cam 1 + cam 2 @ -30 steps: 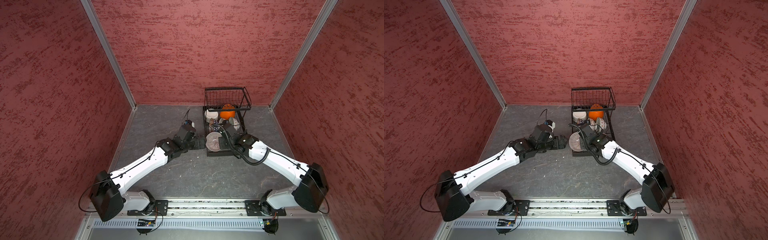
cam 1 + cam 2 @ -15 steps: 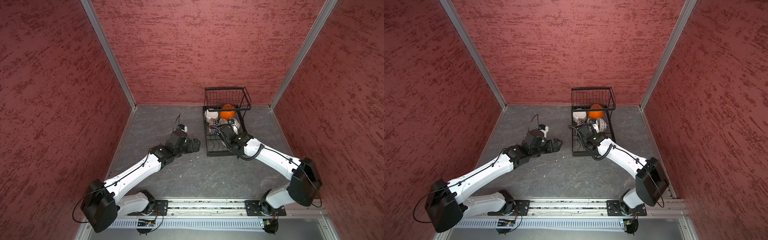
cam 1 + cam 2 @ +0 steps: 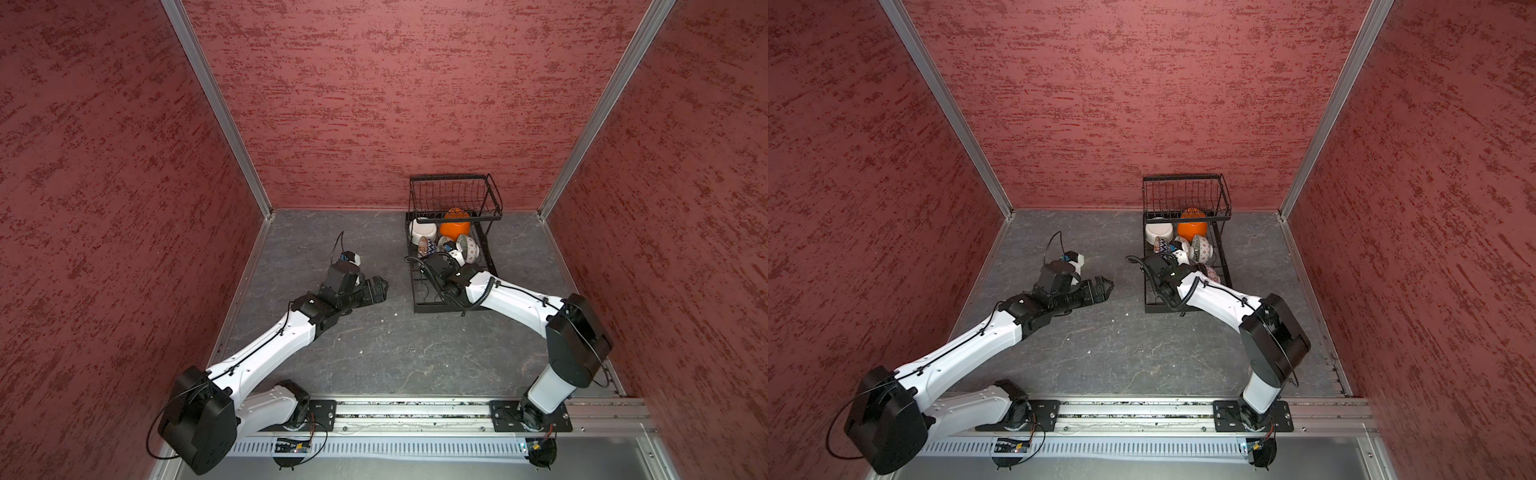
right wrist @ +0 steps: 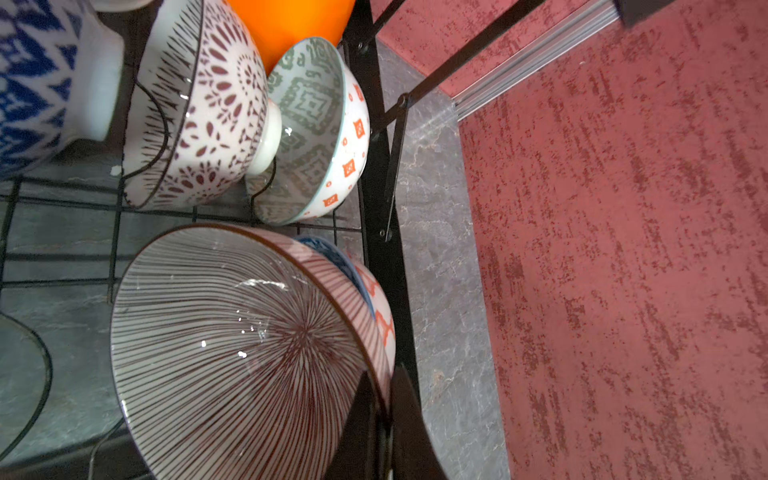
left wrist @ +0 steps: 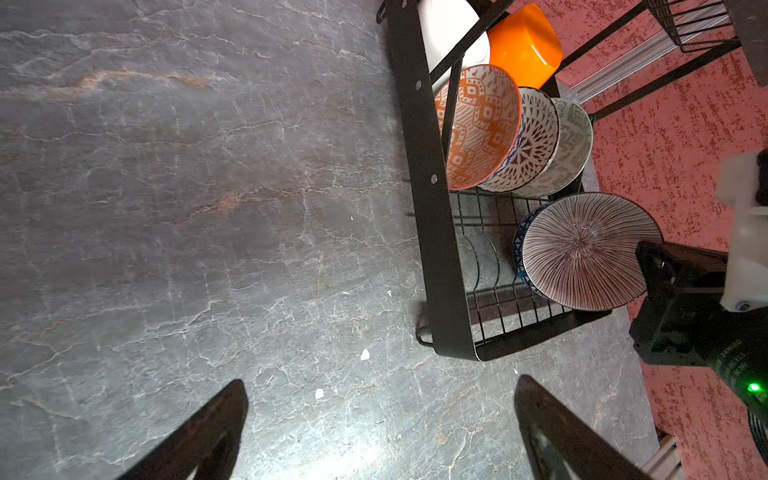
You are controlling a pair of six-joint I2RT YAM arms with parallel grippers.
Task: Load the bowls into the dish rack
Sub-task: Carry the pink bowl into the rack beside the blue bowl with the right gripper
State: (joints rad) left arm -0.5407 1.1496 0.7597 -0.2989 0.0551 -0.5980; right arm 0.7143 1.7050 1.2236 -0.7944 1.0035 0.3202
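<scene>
Striped bowl (image 4: 241, 340) is pinched at rim by closed right gripper (image 4: 382, 399), on edge in dish rack (image 3: 432, 308), right of centre in a top view. It should be seated btw. dividers before release. Left gripper (image 5: 381, 382) is spread wide, empty, centre-left.

In both top views the right gripper (image 4: 381, 415) is hidden beneath its arm (image 3: 511, 297); the striped bowl (image 4: 232, 345) covers most of the bowl behind (image 4: 384, 322).
</scene>
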